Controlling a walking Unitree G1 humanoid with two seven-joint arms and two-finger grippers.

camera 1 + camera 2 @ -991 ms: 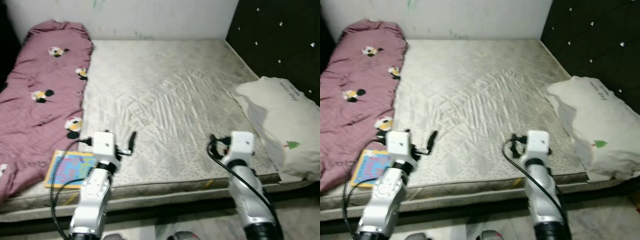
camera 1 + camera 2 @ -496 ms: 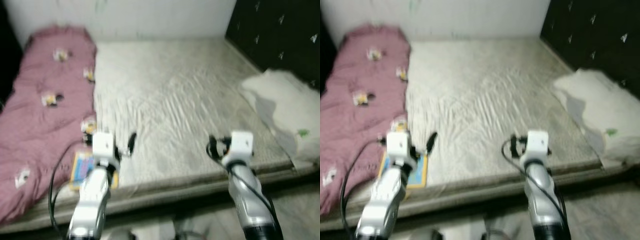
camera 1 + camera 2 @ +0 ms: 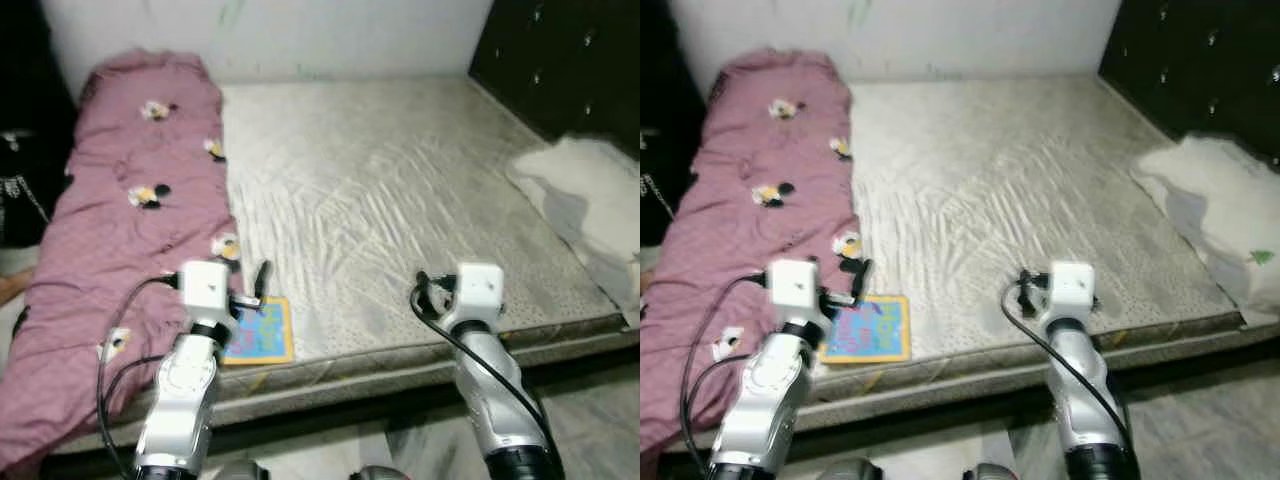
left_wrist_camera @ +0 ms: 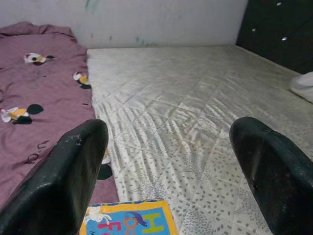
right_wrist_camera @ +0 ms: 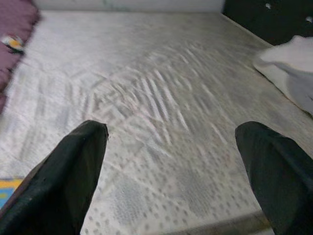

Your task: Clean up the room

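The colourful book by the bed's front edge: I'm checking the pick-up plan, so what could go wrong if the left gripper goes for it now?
The colourful book lies flat on the mattress, so the open left gripper may struggle to get a finger under it. It sits near the front edge; a push could slide it off. The purple blanket lies right beside it, and a finger might catch the fabric.

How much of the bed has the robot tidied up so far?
Nothing looks tidied yet. Both grippers are open and hold nothing: the left gripper hovers over the colourful picture book at the mattress edge, the right gripper over bare mattress. Left: the book, the rumpled pink blanket and the white pillow.
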